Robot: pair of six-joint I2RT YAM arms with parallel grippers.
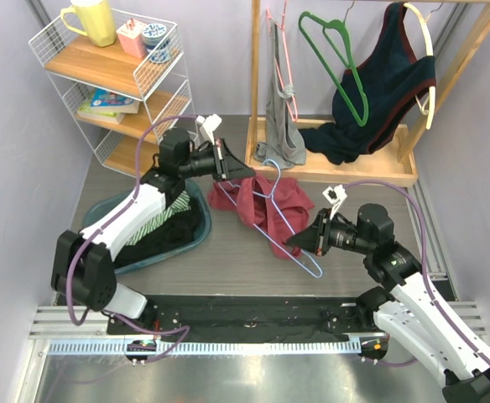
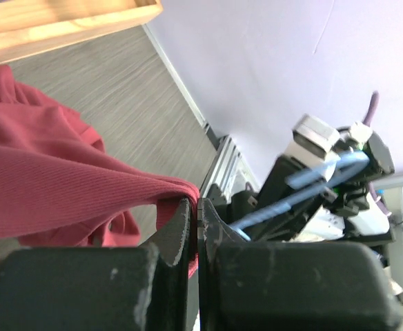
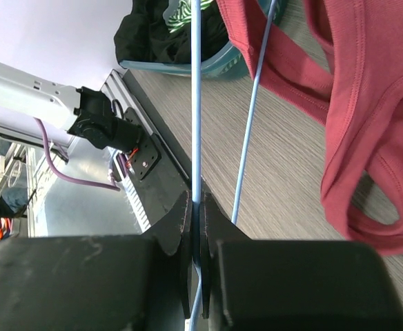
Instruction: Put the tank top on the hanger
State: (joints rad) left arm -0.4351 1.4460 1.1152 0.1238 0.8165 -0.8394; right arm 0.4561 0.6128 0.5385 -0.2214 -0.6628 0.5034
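Maroon tank top and blue hanger: one each.

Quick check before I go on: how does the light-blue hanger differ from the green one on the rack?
The light-blue hanger is thin wire; the green hanger is thicker. The light-blue hanger is pinched in the right pincer low over the table, its upper part overlapping the tank top; the green hanger hangs on the wooden rack, held by no pincer. Both have a hook and a triangular frame.
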